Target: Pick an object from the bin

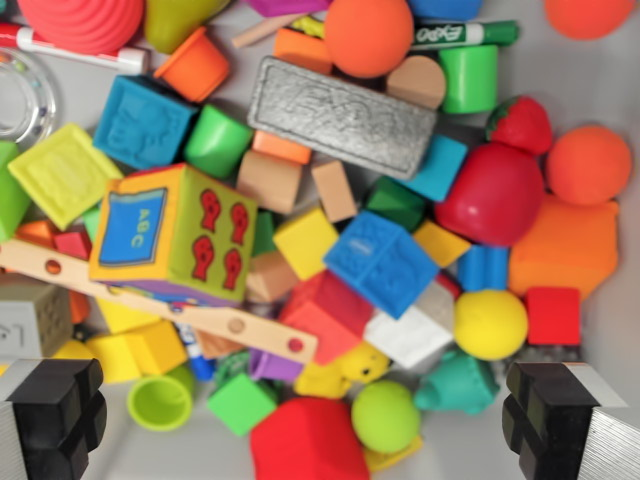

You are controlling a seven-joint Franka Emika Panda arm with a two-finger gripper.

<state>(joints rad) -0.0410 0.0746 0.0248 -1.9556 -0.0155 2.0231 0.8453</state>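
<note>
Above a bin (600,60) crowded with toys, gripper (310,415) spread wide and empty, red block (308,440) between its fingers, yellow ball (490,324) nearby

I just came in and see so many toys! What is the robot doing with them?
The robot is looking straight down into a bin packed with toys: blocks, balls, a gray eraser and a green marker. Its hand hangs open above the pile, holding nothing, with its two black fingers at the bottom corners of the wrist view. Between them lie a red block and a small green ball. Nothing has been picked up yet.
</note>
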